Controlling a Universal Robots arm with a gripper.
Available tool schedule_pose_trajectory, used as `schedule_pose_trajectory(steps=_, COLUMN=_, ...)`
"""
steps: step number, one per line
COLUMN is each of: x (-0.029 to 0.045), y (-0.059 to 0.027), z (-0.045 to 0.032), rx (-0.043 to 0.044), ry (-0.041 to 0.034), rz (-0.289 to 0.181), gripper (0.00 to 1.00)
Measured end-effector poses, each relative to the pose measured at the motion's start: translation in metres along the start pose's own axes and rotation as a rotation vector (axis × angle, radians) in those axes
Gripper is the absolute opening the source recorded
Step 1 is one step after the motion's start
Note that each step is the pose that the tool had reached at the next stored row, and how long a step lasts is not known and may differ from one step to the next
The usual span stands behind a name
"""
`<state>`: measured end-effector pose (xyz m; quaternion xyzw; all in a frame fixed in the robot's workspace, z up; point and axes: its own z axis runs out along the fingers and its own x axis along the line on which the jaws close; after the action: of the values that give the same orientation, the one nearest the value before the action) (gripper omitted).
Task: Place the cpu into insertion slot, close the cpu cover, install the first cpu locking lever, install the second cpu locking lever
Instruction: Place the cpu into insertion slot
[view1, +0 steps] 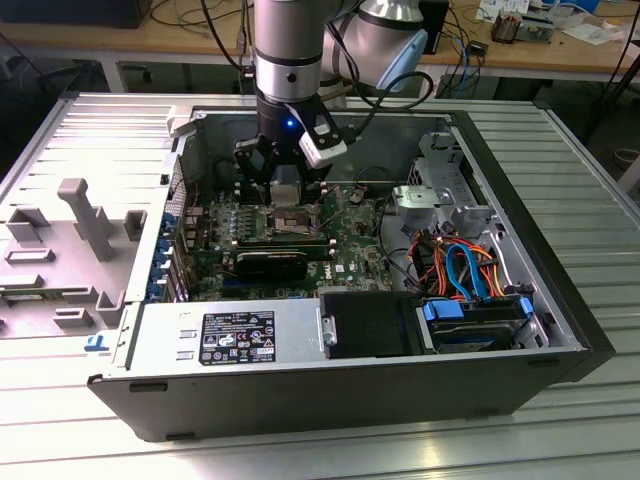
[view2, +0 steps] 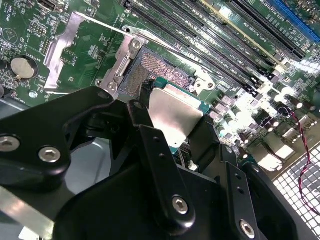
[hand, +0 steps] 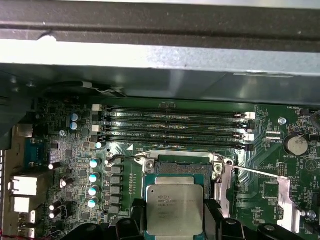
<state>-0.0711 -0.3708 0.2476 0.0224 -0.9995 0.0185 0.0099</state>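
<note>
Ribbed metal tabletop (view1: 570, 170) under everything, pale and slatted. Behind it, wooden workbenches (view1: 100, 40) littered with cables. At the exterior view's left, a grey plastic panel (view1: 70, 240) lying flat on the tabletop, just beside an open computer case (view1: 350, 400). Along the case's near wall, a silver power supply (view1: 230, 335) with a printed label. Deeper inside, a green motherboard (view1: 350, 250). Above it, the arm (view1: 288, 50) hanging vertical, with the gripper (view1: 285, 190) low within the case. Jaws pinching the cpu (view2: 170, 112) by two opposite edges, with a black finger (view2: 155, 155) on either side of it and the dull metal top facing up. Chip held over the insertion slot (hand: 182, 167) and covering part of it, not seated. Contact with the socket rim impossible to judge. Just beside the slot, the cpu cover (hand: 282, 195) swung open and lying against the board, with a thin wire lever (hand: 255, 171) crossing between them. Beyond the slot, long black memory slots (hand: 175, 125) in parallel rows, with a round coin battery (hand: 295, 145) near their end. Toward the exterior view's right, a silver drive cage (view1: 440, 200), a tangle of orange and blue cables (view1: 465, 265) and a blue drive caddy (view1: 475, 315) against the case's near wall. Past the case, more bare ribbed tabletop.
</note>
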Motion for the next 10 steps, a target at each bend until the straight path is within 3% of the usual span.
schedule_pose_trajectory(steps=10, x=-0.0007, y=0.0, z=0.0001, rx=-0.0001, ry=0.0038, rz=0.1, gripper=0.55)
